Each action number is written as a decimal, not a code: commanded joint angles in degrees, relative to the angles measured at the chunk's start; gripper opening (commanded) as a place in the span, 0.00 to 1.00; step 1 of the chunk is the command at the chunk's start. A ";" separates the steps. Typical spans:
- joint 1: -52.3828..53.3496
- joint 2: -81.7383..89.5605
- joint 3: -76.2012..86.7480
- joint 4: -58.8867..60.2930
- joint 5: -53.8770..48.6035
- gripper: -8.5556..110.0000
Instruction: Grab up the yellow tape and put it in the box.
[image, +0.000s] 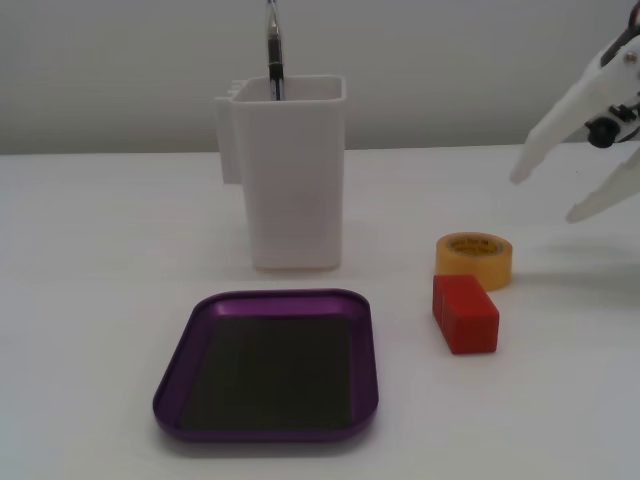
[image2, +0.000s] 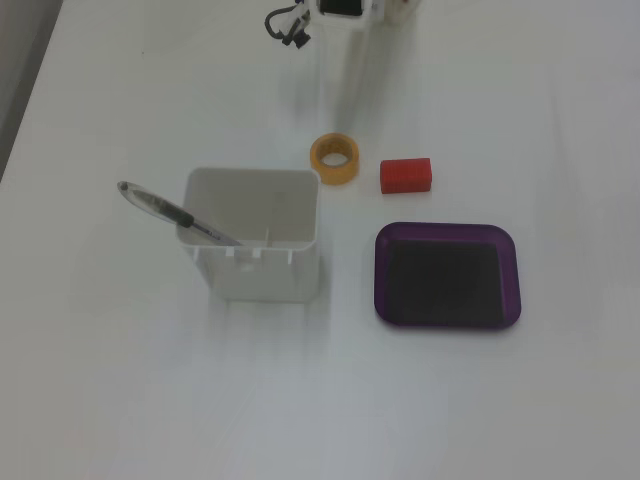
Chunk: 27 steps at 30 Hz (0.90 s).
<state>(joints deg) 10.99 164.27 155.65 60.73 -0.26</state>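
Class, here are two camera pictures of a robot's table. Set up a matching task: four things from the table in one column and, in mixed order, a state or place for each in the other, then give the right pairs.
Column 1
1. yellow tape
2. red block
3. purple tray
4. claw

Column 2
A. open, in the air, holding nothing
B. lies flat on the table beside the red block, hollow core facing up
C. empty, dark floor bare
D. on the table between the tape and the tray in the view from above

Pairs: 1-B, 2-D, 3-C, 4-A
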 joint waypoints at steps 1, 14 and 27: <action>0.09 -15.91 -12.83 0.00 -0.62 0.21; -0.09 -49.48 -34.54 2.99 -0.09 0.21; 0.00 -56.78 -33.93 -3.16 -0.62 0.21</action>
<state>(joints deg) 10.99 108.63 123.13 59.06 -0.26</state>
